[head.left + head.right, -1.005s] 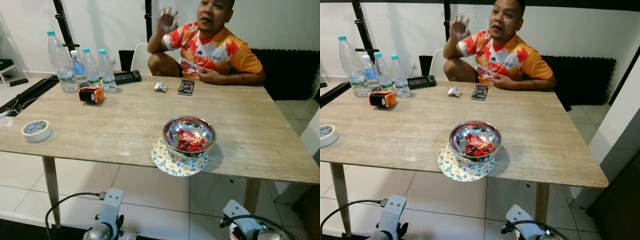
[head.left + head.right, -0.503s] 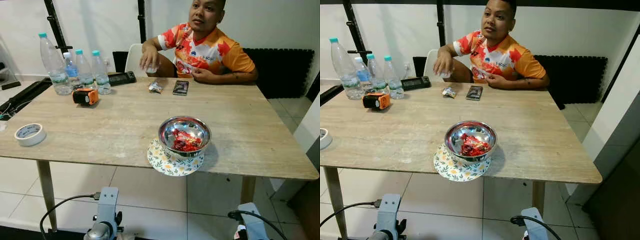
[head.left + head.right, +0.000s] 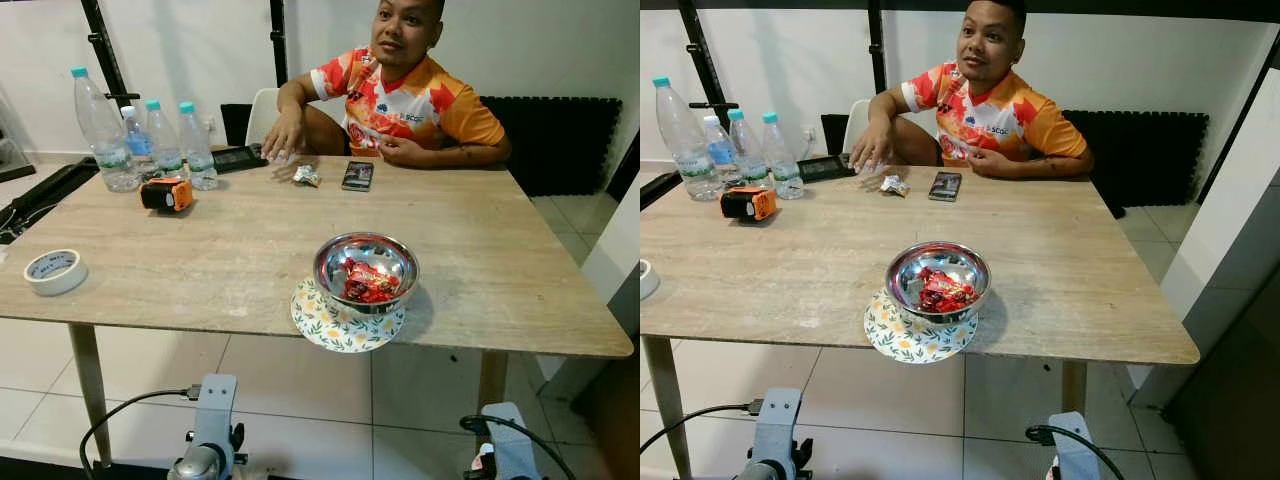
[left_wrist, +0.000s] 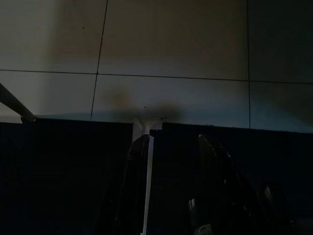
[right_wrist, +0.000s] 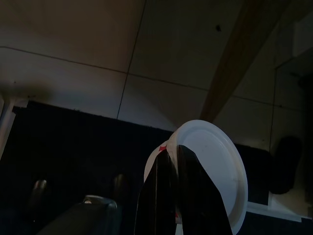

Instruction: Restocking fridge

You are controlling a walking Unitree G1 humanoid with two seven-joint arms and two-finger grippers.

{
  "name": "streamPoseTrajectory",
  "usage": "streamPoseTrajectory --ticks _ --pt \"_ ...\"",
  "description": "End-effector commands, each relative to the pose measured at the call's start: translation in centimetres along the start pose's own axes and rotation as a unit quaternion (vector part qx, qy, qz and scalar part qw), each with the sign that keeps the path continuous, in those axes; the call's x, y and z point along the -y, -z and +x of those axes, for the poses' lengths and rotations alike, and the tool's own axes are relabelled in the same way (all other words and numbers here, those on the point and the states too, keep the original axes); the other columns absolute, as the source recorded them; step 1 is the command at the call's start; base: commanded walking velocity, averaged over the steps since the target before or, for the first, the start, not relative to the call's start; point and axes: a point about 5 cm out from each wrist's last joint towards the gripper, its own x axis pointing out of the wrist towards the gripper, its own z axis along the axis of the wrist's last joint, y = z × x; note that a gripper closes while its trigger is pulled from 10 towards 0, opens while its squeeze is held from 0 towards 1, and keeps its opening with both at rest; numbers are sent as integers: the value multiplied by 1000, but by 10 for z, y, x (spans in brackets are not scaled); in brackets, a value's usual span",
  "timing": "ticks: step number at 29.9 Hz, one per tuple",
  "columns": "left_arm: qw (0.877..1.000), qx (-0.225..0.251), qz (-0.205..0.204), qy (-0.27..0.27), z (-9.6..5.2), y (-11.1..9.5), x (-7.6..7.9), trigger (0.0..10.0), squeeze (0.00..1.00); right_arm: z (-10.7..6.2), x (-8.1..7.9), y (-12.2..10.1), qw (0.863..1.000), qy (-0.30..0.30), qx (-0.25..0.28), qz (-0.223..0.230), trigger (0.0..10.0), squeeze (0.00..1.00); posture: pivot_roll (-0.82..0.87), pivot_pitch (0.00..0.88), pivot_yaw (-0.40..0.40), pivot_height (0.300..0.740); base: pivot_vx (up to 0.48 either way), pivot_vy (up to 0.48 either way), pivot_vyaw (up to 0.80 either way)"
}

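The robot stands before a wooden table (image 3: pixel 200 250) with both arms lowered beneath the table edge. On the table, near its front edge, a steel bowl (image 3: pixel 366 270) holding red-wrapped sweets (image 3: pixel 368 283) rests on a floral plate (image 3: pixel 345 320). At the far left corner stand four water bottles (image 3: pixel 150 140), with an orange device (image 3: pixel 166 193) just in front of them; a roll of tape (image 3: pixel 54 271) lies at the left edge. A phone (image 3: pixel 357 175) and a crumpled wrapper (image 3: pixel 306 176) lie at the far side, where a seated person (image 3: pixel 400 90) rests a hand (image 3: pixel 284 140) on the tabletop. In the right wrist view, the right gripper (image 5: pixel 177 196) is closed, its fingers (image 5: pixel 164 191) pinching the rim of a white round lid or plate (image 5: pixel 212 166) above tiled floor (image 5: pixel 73 29). In the left wrist view, the left gripper (image 4: pixel 171 181) hangs in shade with its fingers standing apart and nothing between them. No fridge appears, so restocking is judged to be at an early stage: the white round item is already held in the right gripper, and placing it is still left to do.
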Motion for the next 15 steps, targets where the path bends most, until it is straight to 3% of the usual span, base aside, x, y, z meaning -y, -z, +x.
streamPoseTrajectory --ticks 1,12,14,15 --pt "1000 -6 4 8 0 2 5 10000 0 0 2 1 1000 7 1 6 0 0 -23 0 -4 740 0 0 0" --pt "1000 -6 -14 -3 1 0 1 10000 0 -1 4 4 1000 15 3 25 0 0 -22 0 -3 740 0 0 0" --pt "1000 -14 -23 -2 1 1 -1 10000 0 -1 10 -2 999 22 11 49 0 0 -24 0 4 740 0 0 0" --pt "1000 -11 -9 -6 1 -3 -5 10000 0 -1 18 -9 998 27 19 45 0 0 -29 0 14 740 0 0 0"
